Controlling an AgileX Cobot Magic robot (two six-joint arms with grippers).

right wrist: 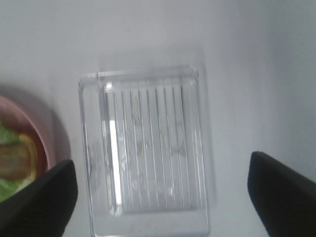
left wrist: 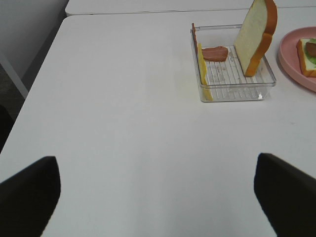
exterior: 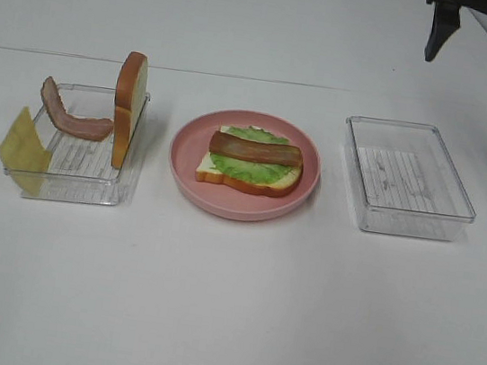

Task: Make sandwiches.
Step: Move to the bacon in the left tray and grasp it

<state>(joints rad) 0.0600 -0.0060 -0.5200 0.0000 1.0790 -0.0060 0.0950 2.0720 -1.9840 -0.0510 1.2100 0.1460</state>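
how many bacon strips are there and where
2. One bacon strip lies across the lettuce on the pink plate; the second bacon strip curls inside the left clear tray. None looks hidden.

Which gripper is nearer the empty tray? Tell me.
Right. The right gripper hovers over the empty tray; the left gripper is far off, beyond the filled tray.

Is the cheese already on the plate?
No, the cheese leans inside the left tray, away from the pink plate.
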